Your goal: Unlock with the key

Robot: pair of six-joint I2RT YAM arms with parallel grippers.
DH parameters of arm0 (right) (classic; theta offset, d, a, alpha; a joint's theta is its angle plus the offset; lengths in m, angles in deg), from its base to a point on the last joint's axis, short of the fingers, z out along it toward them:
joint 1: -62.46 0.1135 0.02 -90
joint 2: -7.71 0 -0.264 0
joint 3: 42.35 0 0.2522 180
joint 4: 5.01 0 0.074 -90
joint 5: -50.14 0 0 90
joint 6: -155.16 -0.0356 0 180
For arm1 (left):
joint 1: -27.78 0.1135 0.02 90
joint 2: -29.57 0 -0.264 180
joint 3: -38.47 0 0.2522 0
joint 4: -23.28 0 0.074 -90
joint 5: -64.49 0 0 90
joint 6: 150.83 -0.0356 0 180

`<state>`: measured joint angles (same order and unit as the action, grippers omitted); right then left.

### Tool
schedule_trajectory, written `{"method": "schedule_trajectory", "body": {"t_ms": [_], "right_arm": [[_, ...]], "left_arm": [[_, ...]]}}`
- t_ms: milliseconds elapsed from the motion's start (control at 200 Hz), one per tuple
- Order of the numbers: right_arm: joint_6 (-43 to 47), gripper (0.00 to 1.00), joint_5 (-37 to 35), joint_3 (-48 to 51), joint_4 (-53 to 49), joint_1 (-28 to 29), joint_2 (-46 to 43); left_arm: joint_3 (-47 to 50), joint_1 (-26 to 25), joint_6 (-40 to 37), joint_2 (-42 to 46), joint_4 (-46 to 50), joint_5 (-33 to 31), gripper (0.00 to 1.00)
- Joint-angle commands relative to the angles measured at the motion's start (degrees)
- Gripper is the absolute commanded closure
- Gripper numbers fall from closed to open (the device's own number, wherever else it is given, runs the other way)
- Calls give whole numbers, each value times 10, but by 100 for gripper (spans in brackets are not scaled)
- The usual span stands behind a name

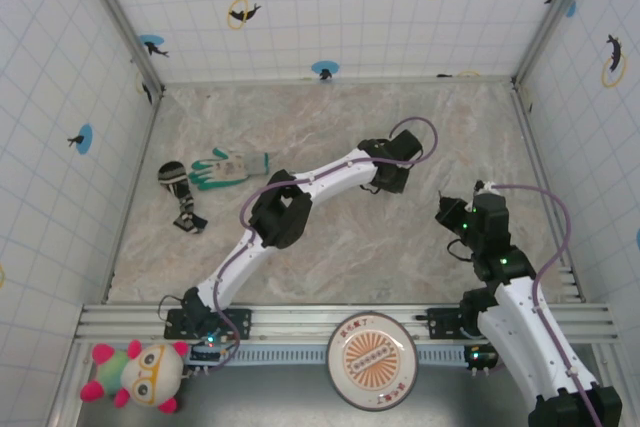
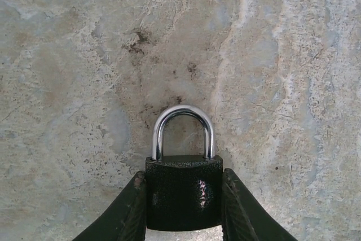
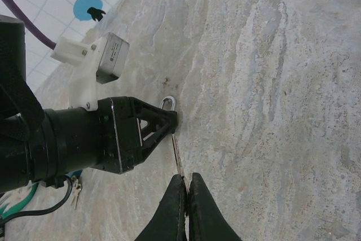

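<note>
A black padlock [image 2: 183, 193] with a silver shackle [image 2: 183, 128] lies flat on the marble table. My left gripper [image 2: 183, 207] is shut on its body, one finger pressed against each side. In the right wrist view the shackle [image 3: 168, 103] pokes out past the left gripper [image 3: 163, 122]. My right gripper [image 3: 188, 183] is shut on the key [image 3: 177, 159], seen edge-on as a thin blade. The blade points at the padlock's bottom end between the left fingers; I cannot tell whether the tip is inside. From above, the left gripper [image 1: 393, 175] and right gripper [image 1: 452, 217] face each other at mid-right.
A green-and-white glove [image 1: 232, 167] and a dark striped object [image 1: 173, 174] lie at the left, with another small dark item [image 1: 190, 220] below them. A plush toy [image 1: 135, 375] and a round disc [image 1: 372, 360] sit at the near rail. Tiled walls enclose the table.
</note>
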<state>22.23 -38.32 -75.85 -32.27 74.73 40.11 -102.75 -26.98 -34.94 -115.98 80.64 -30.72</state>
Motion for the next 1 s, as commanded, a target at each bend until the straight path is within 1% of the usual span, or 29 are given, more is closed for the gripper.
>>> {"method": "schedule_trajectory", "body": {"t_ms": [0, 70, 85, 235, 255, 410, 535, 666, 761, 811, 996], "right_arm": [[-8, 100, 1, 18, 34, -5, -1], [-12, 100, 6, 21, 34, -5, 1], [-12, 100, 9, 22, 54, -4, 2], [-13, 100, 42, 34, 90, -4, 25], [-13, 100, 44, 35, 91, -3, 28], [-16, 100, 39, 41, 108, 7, 44], [-18, 100, 33, 40, 121, 20, 58], [-21, 100, 21, 38, 133, 38, 75], [-21, 100, 15, 34, 135, 48, 82], [-21, 100, 10, 33, 134, 53, 83], [-22, 100, 2, 36, 132, 57, 78]], "left_arm": [[49, -2, -6, 8, 42, -17, 73], [80, -1, -6, 32, 42, -24, 73], [87, -1, -7, 38, 41, -24, 73], [190, 4, -10, 103, 24, -18, 74], [204, 4, -10, 127, 23, -18, 74], [303, 7, -14, 196, 16, -1, 74], [351, 7, -13, 225, 19, 15, 72], [367, 7, -11, 234, 21, 20, 68], [360, 7, -11, 233, 25, 22, 61], [354, 7, -13, 230, 28, 26, 59], [320, 8, -20, 210, 54, 31, 58]]}}
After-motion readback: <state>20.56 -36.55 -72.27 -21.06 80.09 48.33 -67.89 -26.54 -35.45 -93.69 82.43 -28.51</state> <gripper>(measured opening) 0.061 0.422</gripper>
